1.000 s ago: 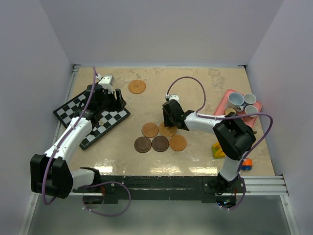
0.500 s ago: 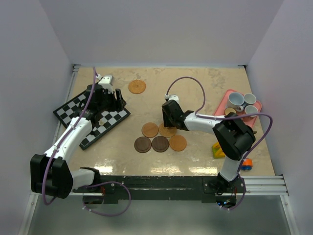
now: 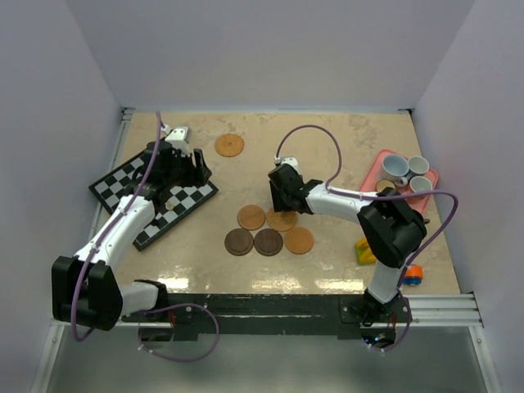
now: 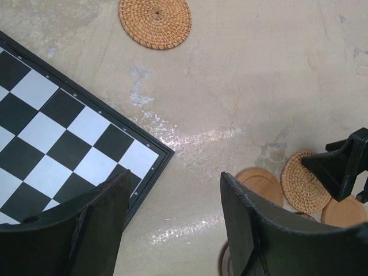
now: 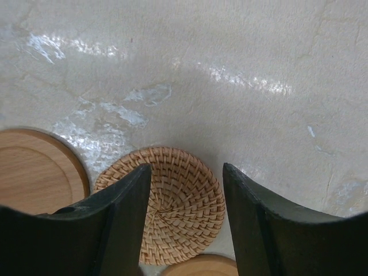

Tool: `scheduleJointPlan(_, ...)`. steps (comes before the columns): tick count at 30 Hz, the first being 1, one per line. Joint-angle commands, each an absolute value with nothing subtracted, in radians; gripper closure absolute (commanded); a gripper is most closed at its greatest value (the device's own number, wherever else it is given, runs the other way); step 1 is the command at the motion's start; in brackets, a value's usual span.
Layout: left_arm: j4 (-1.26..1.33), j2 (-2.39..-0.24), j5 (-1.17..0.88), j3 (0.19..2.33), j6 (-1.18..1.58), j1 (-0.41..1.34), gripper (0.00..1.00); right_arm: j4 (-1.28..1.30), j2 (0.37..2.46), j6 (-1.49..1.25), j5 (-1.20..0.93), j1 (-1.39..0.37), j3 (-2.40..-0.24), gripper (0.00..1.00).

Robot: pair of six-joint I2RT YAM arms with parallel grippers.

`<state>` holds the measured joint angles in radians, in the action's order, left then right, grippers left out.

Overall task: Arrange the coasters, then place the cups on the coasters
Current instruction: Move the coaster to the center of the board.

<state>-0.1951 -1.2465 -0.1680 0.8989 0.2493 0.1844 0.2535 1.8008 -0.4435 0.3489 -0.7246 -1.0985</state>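
Beige marbled tabletop (image 3: 344,139) bears the woven tan rattan coaster (image 5: 172,213), flat among smooth wooden discs (image 5: 34,172); above it the right gripper (image 5: 187,172) has spread wider, empty. Left of it the left gripper (image 4: 172,190) stays half-open, empty. Farther right, white teacups (image 3: 395,167) sit in a pink tray (image 3: 371,176).

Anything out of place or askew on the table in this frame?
One woven coaster lies alone toward the far edge, apart from the five clustered coasters mid-table. The chessboard on the left lies skewed to the table's edges.
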Motion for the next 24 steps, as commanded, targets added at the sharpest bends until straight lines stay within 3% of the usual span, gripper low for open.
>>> scheduleJointPlan(1, -0.147, -1.249, -0.158, 0.888, 0.255, 0.187, 0.32, 0.238, 1.786, -0.419, 0.325, -0.729, -1.167, 0.42)
scheduleJointPlan(14, -0.115, -1.333, -0.101, 0.954, 0.255, 0.23, 0.27, 0.072, 1.629, -0.367, 0.196, -0.692, -1.177, 0.34)
scheduleJointPlan(24, -0.156, -1.672, -0.049, 1.268, 0.296, 0.235, 0.22, -0.046, 1.435, -0.357, 0.149, -0.535, -0.965, 0.29)
